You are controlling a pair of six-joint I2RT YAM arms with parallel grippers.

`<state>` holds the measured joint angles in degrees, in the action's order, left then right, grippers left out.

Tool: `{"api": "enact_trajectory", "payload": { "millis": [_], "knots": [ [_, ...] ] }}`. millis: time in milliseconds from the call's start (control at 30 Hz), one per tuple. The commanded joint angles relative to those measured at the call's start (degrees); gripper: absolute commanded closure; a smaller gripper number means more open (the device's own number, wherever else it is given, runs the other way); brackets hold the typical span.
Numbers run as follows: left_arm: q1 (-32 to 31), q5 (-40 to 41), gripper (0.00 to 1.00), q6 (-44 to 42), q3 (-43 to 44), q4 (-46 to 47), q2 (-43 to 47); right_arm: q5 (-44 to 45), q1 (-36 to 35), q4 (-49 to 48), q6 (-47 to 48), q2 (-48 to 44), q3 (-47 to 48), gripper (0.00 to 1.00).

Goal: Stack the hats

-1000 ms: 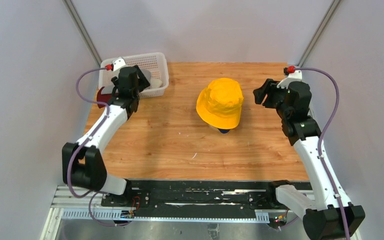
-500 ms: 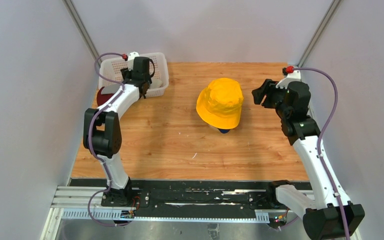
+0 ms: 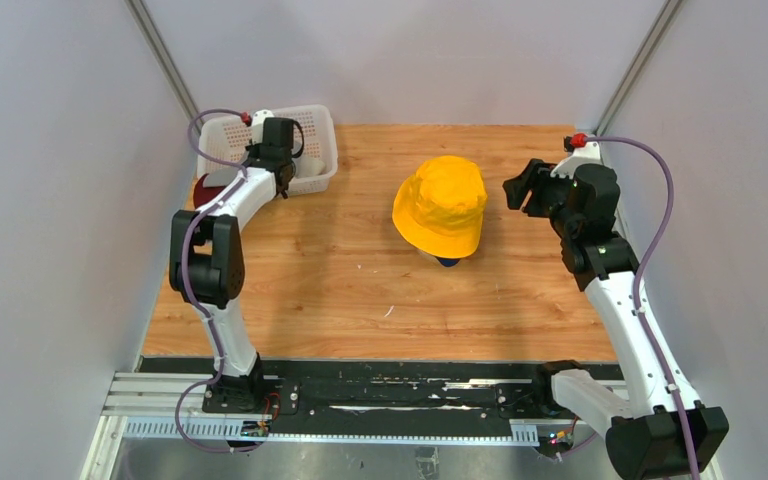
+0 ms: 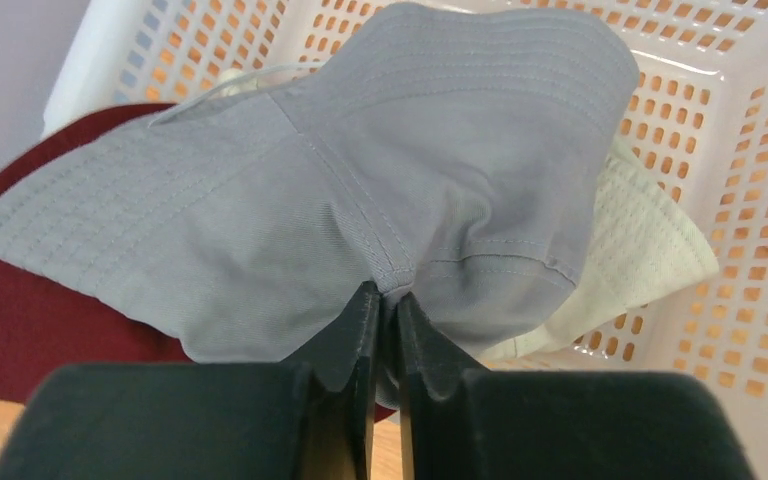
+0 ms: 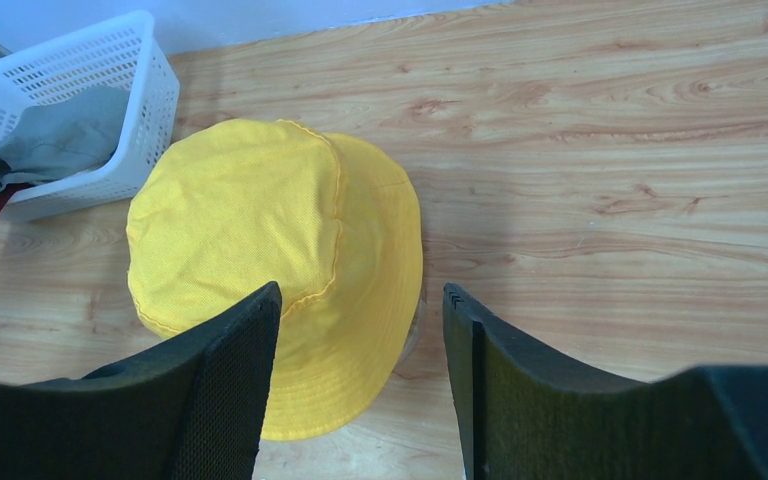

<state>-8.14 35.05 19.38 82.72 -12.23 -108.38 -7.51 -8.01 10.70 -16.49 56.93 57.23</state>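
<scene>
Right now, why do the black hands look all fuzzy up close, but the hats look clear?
Left wrist view: the left hand sits close to the lens, so it blurs; stitching on the grey hat is sharp. Right wrist view: the right hand is soft-edged too; the yellow hat is crisp. Top view: even light, faint shadows on the table.

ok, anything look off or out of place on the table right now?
Minor only. The dark red hat hangs out past the near-left rim of the white basket instead of lying inside. A sliver of navy fabric pokes out under the near brim of the yellow hat. No damage visible.
</scene>
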Motion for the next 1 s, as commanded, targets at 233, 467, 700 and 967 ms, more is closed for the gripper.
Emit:
{"api": "enact_trajectory", "payload": {
  "millis": [233, 467, 700, 967],
  "knots": [
    [0.34, -11.92, 0.98, 0.02, 3.21, 12.31, 12.06, -1.57, -0.7, -2.59, -0.83, 0.51, -0.81, 0.4],
    [0.4, -28.64, 1.0, 5.94, 4.11, 16.64, 22.97, -3.82, -0.78, -3.99, -1.13, 0.56, -1.28, 0.41],
    [0.4, -49.11, 1.0, 14.59, 0.82, 22.06, 30.9, -12.17, -0.68, -7.79, -3.02, 0.37, -1.52, 0.41],
    [0.23, -70.29, 1.0, 17.2, -8.06, 33.2, 34.07, -21.39, -0.56, -10.21, -6.91, 0.67, 0.89, 0.41]
  ]
}}
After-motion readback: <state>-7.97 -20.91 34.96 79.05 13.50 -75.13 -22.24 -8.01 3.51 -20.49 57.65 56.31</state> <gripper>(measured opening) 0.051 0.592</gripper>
